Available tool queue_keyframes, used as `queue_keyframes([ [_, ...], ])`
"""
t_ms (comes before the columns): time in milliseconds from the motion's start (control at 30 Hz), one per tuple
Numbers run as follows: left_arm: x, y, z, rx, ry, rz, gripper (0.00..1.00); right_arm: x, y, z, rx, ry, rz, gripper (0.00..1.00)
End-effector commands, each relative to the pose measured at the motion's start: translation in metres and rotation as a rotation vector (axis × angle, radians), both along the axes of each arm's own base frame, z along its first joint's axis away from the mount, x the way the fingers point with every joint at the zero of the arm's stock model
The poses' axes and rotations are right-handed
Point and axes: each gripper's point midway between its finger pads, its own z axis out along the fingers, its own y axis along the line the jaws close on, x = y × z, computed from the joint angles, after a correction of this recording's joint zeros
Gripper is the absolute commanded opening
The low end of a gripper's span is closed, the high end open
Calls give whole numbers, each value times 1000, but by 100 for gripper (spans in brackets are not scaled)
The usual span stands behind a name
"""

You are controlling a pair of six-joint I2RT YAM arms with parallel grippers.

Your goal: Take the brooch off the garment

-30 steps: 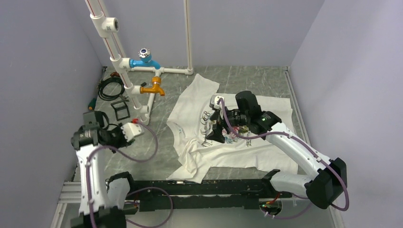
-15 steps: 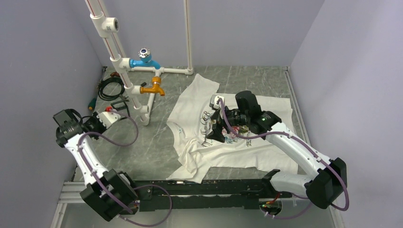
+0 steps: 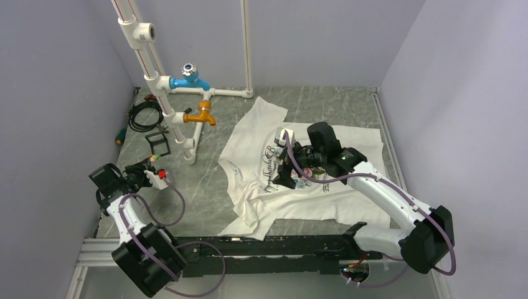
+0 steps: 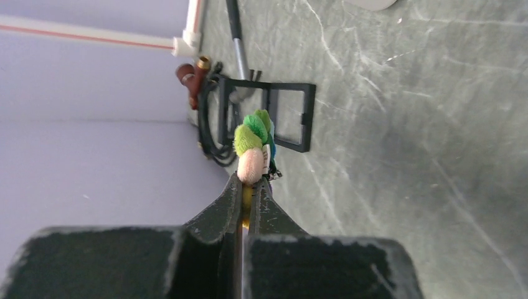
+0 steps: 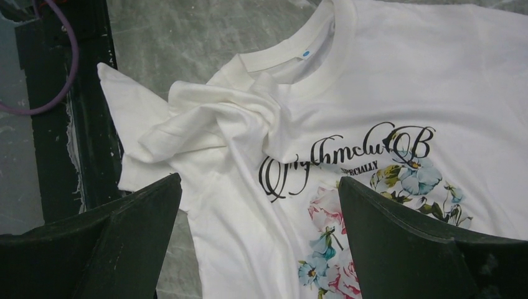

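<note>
The brooch (image 4: 253, 146), a small green, pink, yellow and blue pin, sticks out from between the tips of my left gripper (image 4: 250, 182), which is shut on it above the bare grey table. In the top view my left gripper (image 3: 157, 177) is at the left, well away from the garment (image 3: 255, 140). The garment is a white T-shirt with a rose print and black cursive lettering, lying rumpled at the middle. My right gripper (image 3: 291, 177) is open and empty just above the garment's print (image 5: 330, 205), and the garment (image 5: 398, 68) fills the right wrist view.
A white pipe frame (image 3: 163, 93) with a blue tap (image 3: 190, 78) and an orange tap (image 3: 202, 114) stands at the back left. A black cable coil (image 3: 144, 115) and a black square frame (image 3: 158, 144) lie near it. A black rail (image 3: 261, 246) runs along the near edge.
My left arm swung out to the far left with the brooch, then came back down nearer the table. My right gripper stayed open over the garment, shifting only slightly.
</note>
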Motion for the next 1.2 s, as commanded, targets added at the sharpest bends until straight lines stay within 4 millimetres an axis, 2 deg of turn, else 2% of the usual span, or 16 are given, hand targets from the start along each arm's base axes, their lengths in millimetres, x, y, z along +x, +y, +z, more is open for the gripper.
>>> queue_keyframes([
  [0,14,-7,20,172,-162,-160,0,6,-1,6,13,-47,-10,100],
  [367,36,2,2,295,-169,-253,0,6,-2,-10,-2,-11,-14,100],
  [567,54,0,2,377,-249,-294,0,7,-6,-16,-22,-2,-18,100],
  [767,72,-1,-4,394,-227,-287,0,9,-7,-18,-25,10,-20,100],
  [1167,108,26,-16,438,-186,-210,0,10,-14,-22,-14,55,-40,100],
])
